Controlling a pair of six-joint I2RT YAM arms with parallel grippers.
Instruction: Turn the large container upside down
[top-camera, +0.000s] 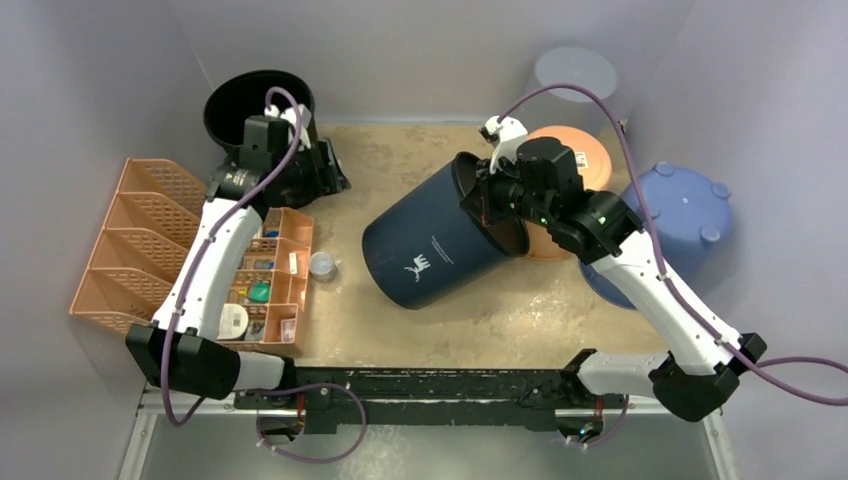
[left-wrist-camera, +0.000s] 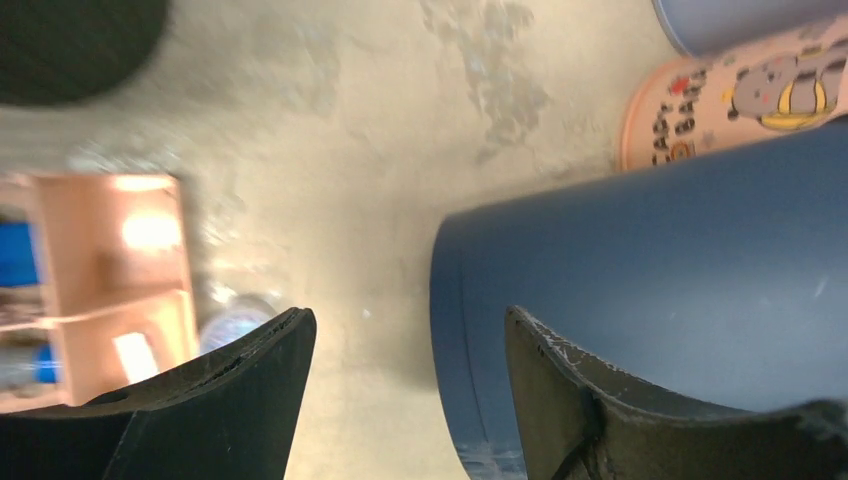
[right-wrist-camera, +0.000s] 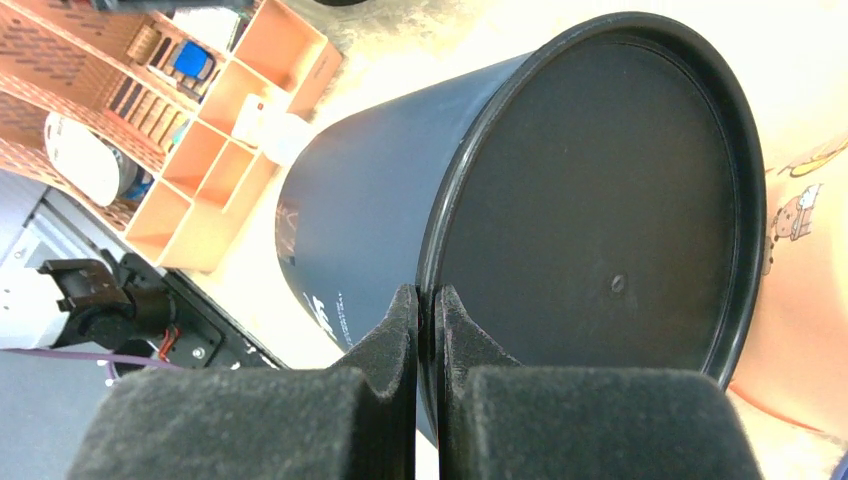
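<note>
Held the large container (top-camera: 430, 250) tipped over at mid-table

Clamped its rim with the right gripper (right-wrist-camera: 427, 300), one finger inside the wall and one outside; lay slanted on the table (top-camera: 400, 155), mouth up toward the peach tub (top-camera: 590, 150), base toward the orange organiser (top-camera: 150, 250). Hung the left gripper (left-wrist-camera: 405, 325) with fingers spread apart, holding nothing, beside the black bucket (top-camera: 250, 100)

The large navy plastic container (top-camera: 430, 250) lies tipped mid-worktop (top-camera: 400, 340); orange plastic compartment tray (top-camera: 297, 228) to its left, peach round tub (top-camera: 590, 150) behind-right.
</note>
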